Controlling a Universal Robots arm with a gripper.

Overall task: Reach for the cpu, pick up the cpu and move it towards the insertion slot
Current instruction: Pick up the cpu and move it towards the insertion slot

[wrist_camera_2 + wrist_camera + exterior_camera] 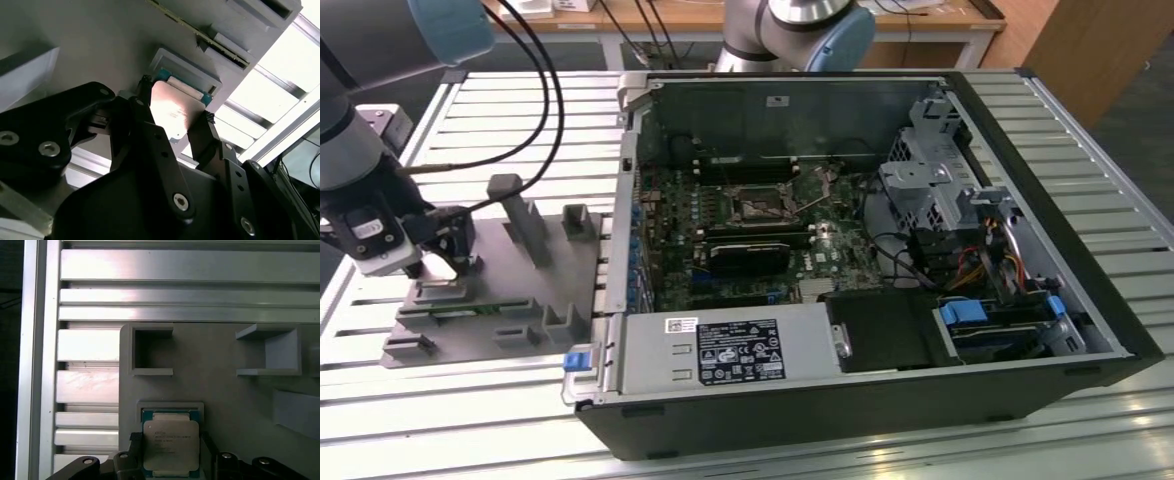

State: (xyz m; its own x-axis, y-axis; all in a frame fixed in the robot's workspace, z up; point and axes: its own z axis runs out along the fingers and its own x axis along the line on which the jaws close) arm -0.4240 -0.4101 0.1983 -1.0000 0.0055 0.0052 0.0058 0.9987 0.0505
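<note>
Print on cpu [171,445], case sticker [736,352]: both illegible.

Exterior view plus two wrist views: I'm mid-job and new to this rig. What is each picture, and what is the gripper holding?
The exterior view comes from a camera off the arm, looking down on a slatted metal table. On it lies an open computer case; the insertion slot is the square socket in the middle of its board. At the exterior view's left, the robot arm reaches down to a grey tray. Both wrist views come from cameras riding on the arm, looking along its gripper. There the black fingers pinch the cpu, a silvery square chip, by two opposite edges at its tray recess. It is far from the slot.
</note>
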